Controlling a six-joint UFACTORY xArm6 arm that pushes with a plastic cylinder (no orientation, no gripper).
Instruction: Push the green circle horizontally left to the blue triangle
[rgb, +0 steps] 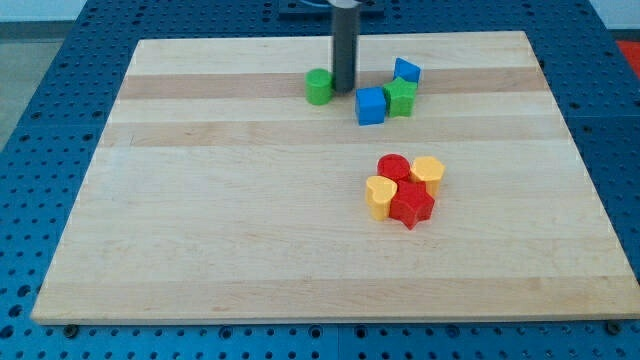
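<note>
The green circle (319, 87) sits near the view's top, left of centre-right. My tip (343, 91) is just to its right, touching or nearly touching it. The rod rises from there to the view's top. The blue triangle (406, 71) lies further right, at the top of a small cluster, about level with or slightly above the green circle.
A blue cube (371, 105) and a green star-like block (400, 97) sit next to the blue triangle. Lower down, a red circle (393, 168), a yellow block (428, 171), a yellow heart (380, 196) and a red star-like block (411, 206) form a cluster on the wooden board (200, 220).
</note>
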